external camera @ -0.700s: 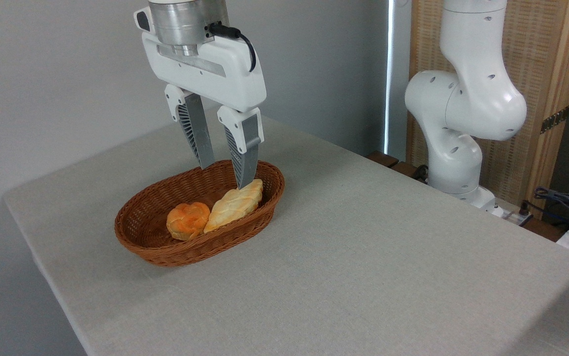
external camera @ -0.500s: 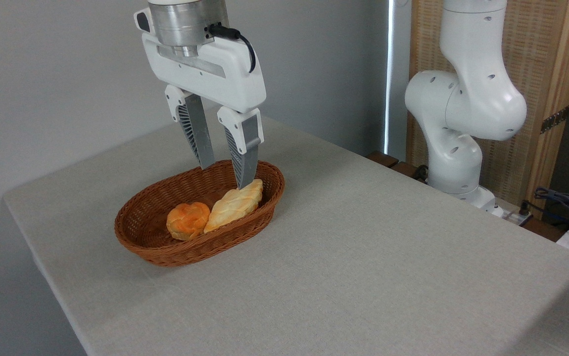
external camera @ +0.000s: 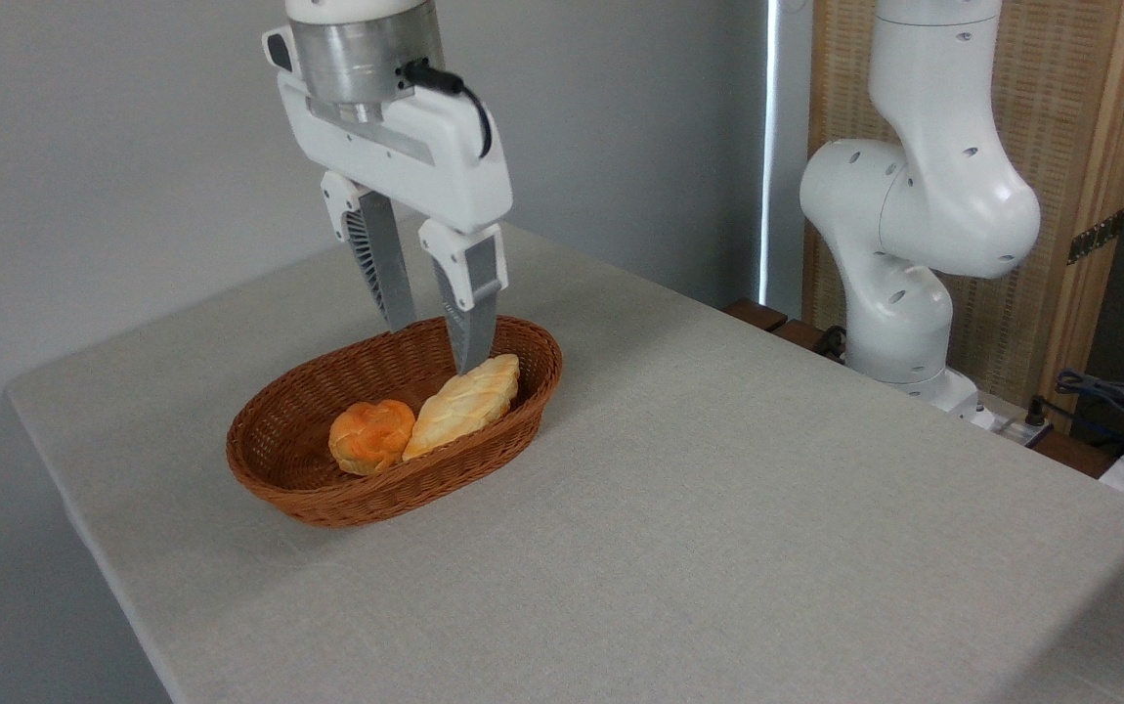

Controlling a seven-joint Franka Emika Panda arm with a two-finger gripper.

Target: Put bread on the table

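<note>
One basket [external camera: 308,489] stands on the table [external camera: 718,508], and in it lie two baked pieces: one bread [external camera: 462,403], long, pale yellow and braided, and one small round orange bun [external camera: 370,436]. There is one robot arm [external camera: 924,196] with its base at the far right edge of the table, and one gripper [external camera: 433,346] with two ribbed grey fingers [external camera: 469,328].

The bread lies in the right half of the basket, running slantwise from its near browned end beside the bun up to its far end against the back-right wall. The bun sits just to its left, touching or nearly touching it (the gap is too small to judge).

The gripper hangs above the far part of the basket, pointing down, its jaws apart with nothing between them. The right finger's tip overlaps the bread's upper edge in the view, at the far end; whether it touches the crust or hangs above it cannot be told. The left finger's tip shows against the basket's back rim, well clear of the loaf. The bread lies below the jaws, not between them
</note>
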